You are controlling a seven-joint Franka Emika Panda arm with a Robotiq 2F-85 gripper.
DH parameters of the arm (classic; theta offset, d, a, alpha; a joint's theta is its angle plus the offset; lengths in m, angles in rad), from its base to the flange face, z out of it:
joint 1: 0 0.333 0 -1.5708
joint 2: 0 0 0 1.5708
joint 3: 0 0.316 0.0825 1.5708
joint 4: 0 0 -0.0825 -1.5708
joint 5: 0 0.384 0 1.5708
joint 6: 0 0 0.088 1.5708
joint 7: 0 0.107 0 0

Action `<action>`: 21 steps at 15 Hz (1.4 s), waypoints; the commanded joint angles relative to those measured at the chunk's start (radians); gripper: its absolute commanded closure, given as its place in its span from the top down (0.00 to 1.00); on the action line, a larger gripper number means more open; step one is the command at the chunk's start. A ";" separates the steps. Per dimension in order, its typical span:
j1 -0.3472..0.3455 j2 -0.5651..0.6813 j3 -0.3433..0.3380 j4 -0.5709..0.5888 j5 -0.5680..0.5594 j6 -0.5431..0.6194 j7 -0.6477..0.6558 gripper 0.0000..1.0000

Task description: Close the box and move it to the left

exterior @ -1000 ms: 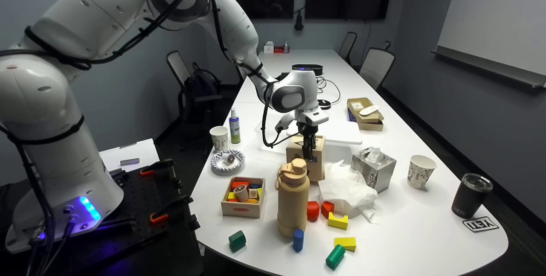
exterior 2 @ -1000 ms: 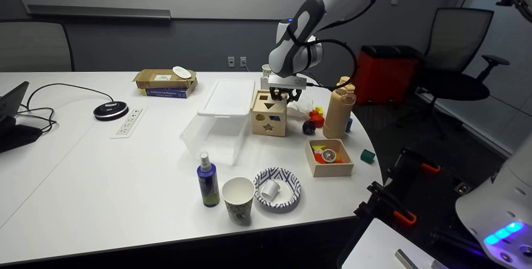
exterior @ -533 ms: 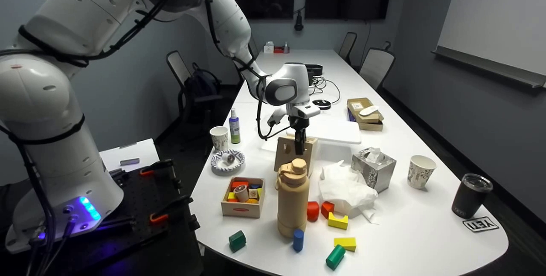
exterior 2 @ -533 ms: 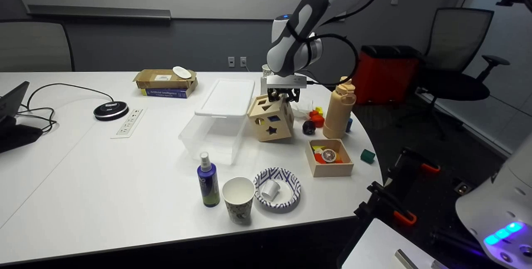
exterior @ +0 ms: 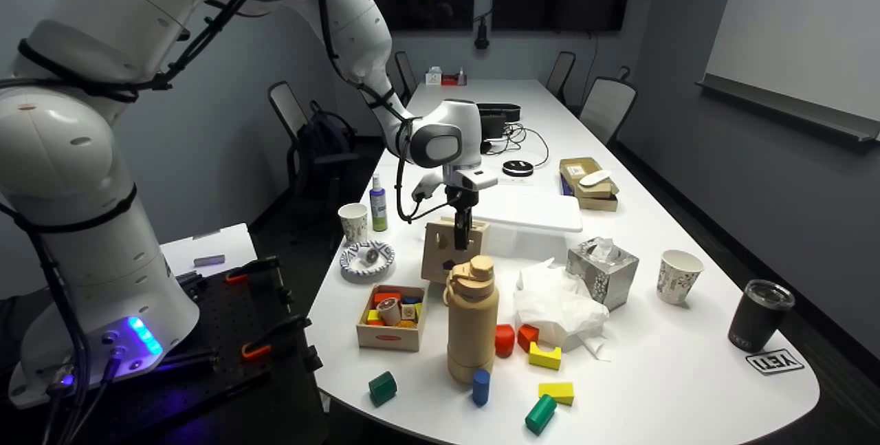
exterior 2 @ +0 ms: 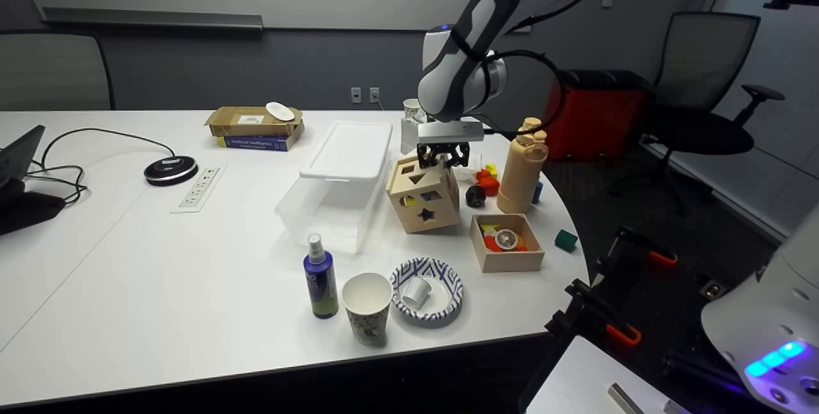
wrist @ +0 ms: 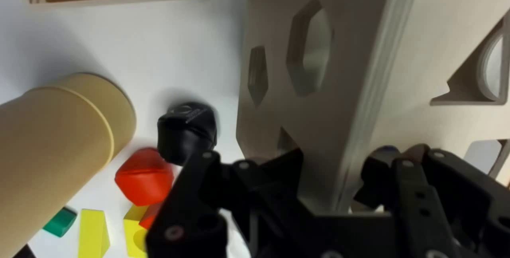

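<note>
Lid (wrist: pixel 418 90) looks closed, so that half's likely done: your gripper (exterior 2: pixel 443 159) is clamped on the top edge of the box (exterior 2: pixel 419 198), tilted between clear bin (exterior 2: pixel 320 214) and block tray (exterior 2: pixel 512 263); left-side set-down looks pending.

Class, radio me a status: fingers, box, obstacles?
Fingers clamped on wooden shape-sorter box. It's tilted. Clear plastic bin alongside, possibly in the way.

ext. views look down, share table (exterior 2: pixel 160 260), box (exterior 2: pixel 419 204) — wrist view v. close, prob. straight down
</note>
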 commanded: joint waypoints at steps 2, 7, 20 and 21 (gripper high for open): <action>0.011 -0.044 0.041 -0.101 -0.018 0.043 -0.038 0.00; 0.019 -0.054 0.068 -0.134 -0.017 0.045 -0.062 0.00; 0.034 -0.059 0.098 -0.205 -0.019 -0.006 -0.180 0.77; 0.037 -0.062 0.096 -0.206 -0.020 -0.005 -0.182 0.83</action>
